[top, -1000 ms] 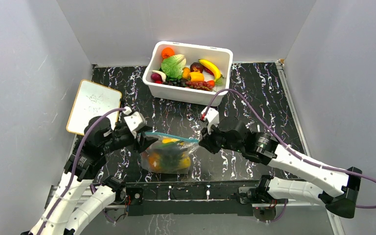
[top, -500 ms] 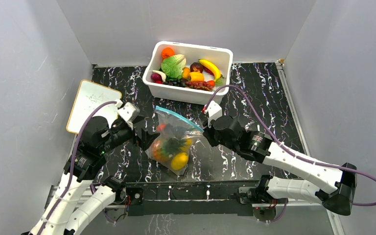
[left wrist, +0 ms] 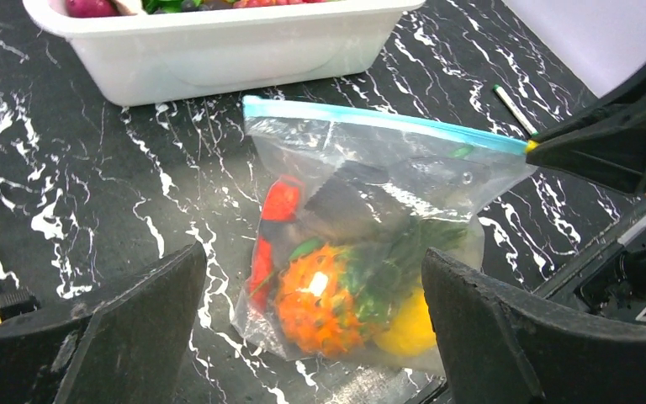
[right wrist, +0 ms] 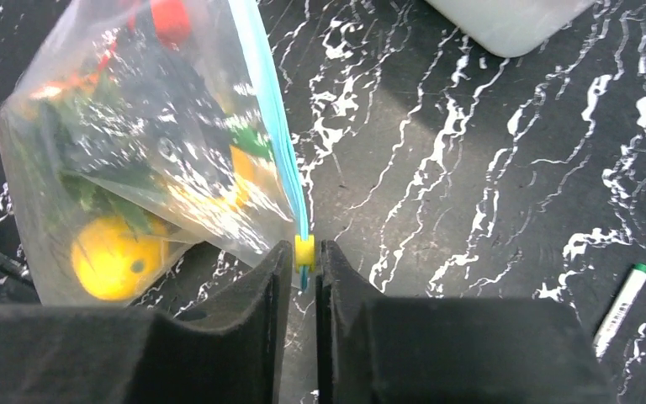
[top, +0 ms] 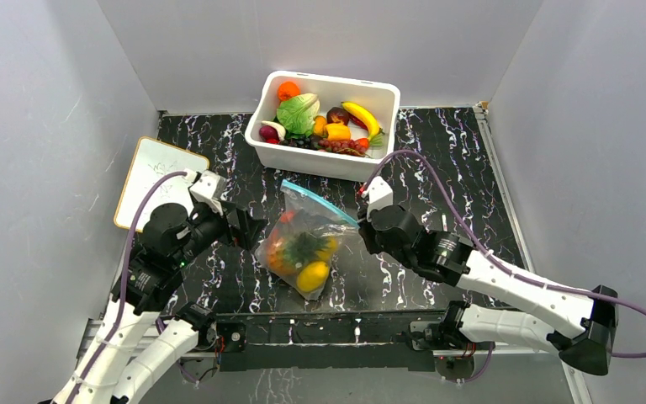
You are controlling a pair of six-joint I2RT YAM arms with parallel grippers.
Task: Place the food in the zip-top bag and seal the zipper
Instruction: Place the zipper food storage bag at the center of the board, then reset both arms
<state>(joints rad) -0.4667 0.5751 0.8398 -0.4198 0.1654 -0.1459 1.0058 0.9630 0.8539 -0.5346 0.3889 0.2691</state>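
The clear zip-top bag (top: 307, 244) sits between the arms, holding food: an orange pineapple (left wrist: 320, 299), a yellow fruit (right wrist: 113, 257) and a red piece (left wrist: 279, 202). Its teal zipper (top: 320, 202) runs diagonally. My right gripper (right wrist: 303, 257) is shut on the yellow slider at the zipper's (right wrist: 269, 109) right end, holding that corner up. My left gripper (left wrist: 311, 265) stands wide open just left of the bag (left wrist: 362, 219), touching nothing; in the top view the left gripper (top: 248, 231) is beside the bag's left edge.
A white tub (top: 328, 160) with more toy fruit and vegetables stands behind the bag. A small whiteboard (top: 156, 181) lies at the far left. A green-capped marker (right wrist: 622, 299) lies on the black marbled table right of the right gripper.
My left gripper opened, let go of the bag's left end and drew back to the left. The bag swung round, its zipper now diagonal. The right gripper moved slightly farther away, still gripping.
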